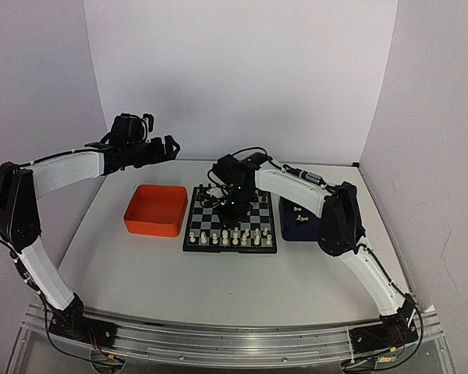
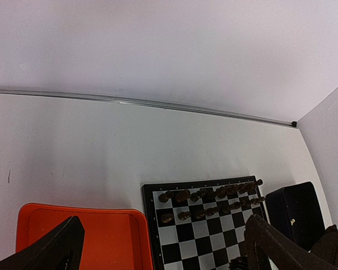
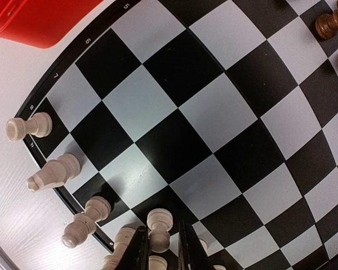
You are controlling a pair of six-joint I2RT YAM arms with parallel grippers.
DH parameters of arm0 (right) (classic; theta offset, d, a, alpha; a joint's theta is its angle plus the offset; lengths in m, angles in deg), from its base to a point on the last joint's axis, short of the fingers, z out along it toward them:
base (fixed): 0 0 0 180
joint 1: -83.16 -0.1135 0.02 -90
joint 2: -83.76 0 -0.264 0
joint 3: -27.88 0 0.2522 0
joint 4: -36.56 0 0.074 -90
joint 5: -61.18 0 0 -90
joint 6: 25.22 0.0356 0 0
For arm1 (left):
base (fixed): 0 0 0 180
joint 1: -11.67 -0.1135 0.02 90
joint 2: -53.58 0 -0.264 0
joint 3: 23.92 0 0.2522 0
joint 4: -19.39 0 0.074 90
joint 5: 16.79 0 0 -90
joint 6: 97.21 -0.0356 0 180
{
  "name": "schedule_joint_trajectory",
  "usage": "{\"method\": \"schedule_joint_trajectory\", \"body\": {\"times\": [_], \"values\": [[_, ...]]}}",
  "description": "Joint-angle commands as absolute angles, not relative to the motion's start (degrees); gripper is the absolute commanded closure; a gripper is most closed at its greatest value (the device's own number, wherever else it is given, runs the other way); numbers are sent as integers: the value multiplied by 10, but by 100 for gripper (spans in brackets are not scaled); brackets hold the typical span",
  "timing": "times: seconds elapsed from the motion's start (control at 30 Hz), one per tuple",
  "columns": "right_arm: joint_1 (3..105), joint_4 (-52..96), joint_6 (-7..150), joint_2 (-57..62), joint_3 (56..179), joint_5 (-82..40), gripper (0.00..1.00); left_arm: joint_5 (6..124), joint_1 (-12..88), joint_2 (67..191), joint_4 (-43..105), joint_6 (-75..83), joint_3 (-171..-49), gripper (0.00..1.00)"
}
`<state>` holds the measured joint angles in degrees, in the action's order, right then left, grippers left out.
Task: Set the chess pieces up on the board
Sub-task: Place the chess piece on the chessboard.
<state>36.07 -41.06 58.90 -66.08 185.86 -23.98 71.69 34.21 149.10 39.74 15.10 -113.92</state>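
Two white-and-black robot arms reach over a white table point(image 1: 140, 273) boxed in by pale walls. The left gripper point(image 1: 170, 146) hangs high behind the orange tray point(image 1: 152, 227), its jaws spread wide with nothing between them. The right arm bends down over the board point(image 1: 189, 227), which lies mid-table between the orange tray and a dark blue tray point(image 1: 291, 231). Over the board's near rows, the right gripper point(image 3: 162, 250) has its fingers narrowly parted on either side of a cream pawn point(image 3: 159, 220) standing upright on a square; whether the pads press it cannot be told. Cream-white chess pieces point(image 1: 232, 236) fill much of the two near rows, while dark pieces point(image 2: 208, 198) line the two far rows. At least two more cream pieces point(image 1: 299, 211) lie in the blue tray. From one corner, a rook point(image 3: 28, 126), a knight point(image 3: 52, 173) and a bishop point(image 3: 83, 224) stand in file. White numerals 5, 6, 7 and 8 and a small letter h are printed on the board's black border.
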Motion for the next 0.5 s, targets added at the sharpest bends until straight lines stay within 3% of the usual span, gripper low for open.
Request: {"method": "schedule_joint_trajectory", "body": {"times": [0.0,0.47], "values": [[356,-408,584,-659,1869,-227,81,717,339,1481,398,144,-1150,0],[355,-399,579,-644,1880,-221,70,711,339,1483,390,142,-1154,0]]}}
